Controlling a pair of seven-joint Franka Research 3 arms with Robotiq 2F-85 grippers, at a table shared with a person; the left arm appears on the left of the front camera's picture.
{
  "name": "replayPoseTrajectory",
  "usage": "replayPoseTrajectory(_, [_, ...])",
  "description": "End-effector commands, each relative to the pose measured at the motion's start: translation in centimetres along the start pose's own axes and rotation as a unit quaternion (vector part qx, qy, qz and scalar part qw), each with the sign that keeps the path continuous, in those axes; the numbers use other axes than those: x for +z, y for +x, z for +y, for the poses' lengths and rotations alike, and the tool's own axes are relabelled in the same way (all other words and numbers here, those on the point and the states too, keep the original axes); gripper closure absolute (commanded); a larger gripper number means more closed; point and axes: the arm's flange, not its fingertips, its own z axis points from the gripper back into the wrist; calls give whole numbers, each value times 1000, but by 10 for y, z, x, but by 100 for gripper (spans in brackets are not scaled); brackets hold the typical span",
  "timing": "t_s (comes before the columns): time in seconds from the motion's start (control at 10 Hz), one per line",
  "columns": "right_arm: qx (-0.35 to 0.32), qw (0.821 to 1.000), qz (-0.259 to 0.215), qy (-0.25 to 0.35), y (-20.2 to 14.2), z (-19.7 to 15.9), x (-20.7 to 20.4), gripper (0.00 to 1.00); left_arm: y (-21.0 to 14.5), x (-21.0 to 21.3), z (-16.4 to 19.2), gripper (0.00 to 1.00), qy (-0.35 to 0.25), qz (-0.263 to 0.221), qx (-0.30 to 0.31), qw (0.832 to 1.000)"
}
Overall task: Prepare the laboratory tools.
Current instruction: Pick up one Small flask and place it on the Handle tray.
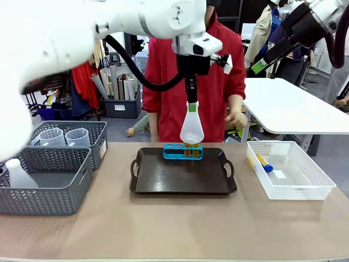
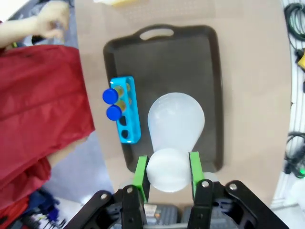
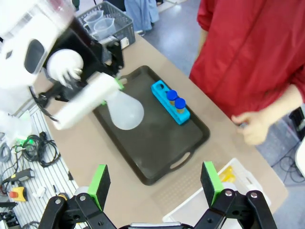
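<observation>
Left gripper [image 2: 167, 164], fingers clamped on the conical flask [image 2: 176, 119] at its neck, hangs it above the tray [image 2: 200, 57] near the blue rack [image 2: 128, 114]. It looks light, slick, thin-walled, so the neck's the safest hold. Right gripper [image 3: 155, 175] gapes, empty.

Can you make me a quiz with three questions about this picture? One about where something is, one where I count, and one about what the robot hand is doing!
1. Where is the blue rack?
A. On the floor
B. On the dark tray
C. In the person's hand

2. How many blue-capped tubes stand in the rack?
A. Two
B. Four
C. None

3. What is the left gripper doing?
A. Hanging open and empty
B. Gripping the white flask by its neck
C. Gripping a spoon

Answers:
1 B: the rack sits along the tray's far edge.
2 A: two blue caps stick out of it.
3 B: the green pads press both sides of the neck.
</observation>
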Motion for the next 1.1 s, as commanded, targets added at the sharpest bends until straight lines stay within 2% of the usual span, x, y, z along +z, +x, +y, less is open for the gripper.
replayPoseTrajectory(0.0, [-2,1000,-4,3,0,1,1,0,24,-6,34,100,4,12,11,1000])
replayPoseTrajectory(0.4, [-2,1000,-4,3,0,1,1,0,30,-70,25,100,-36,-3,26,999])
replayPoseTrajectory(0.5, [-2,1000,-4,3,0,1,1,0,33,-80,22,100,-27,-4,29,999])
replayPoseTrajectory(0.6, [-2,1000,-4,3,0,1,1,0,36,-90,21,100,-20,-2,27,999])
replayPoseTrajectory(0.8, [-2,1000,-4,3,0,1,1,0,36,-92,17,100,-55,-17,20,998])
replayPoseTrajectory(1.0, [-2,1000,-4,3,0,1,1,0,33,-102,16,100,-32,2,21,999])
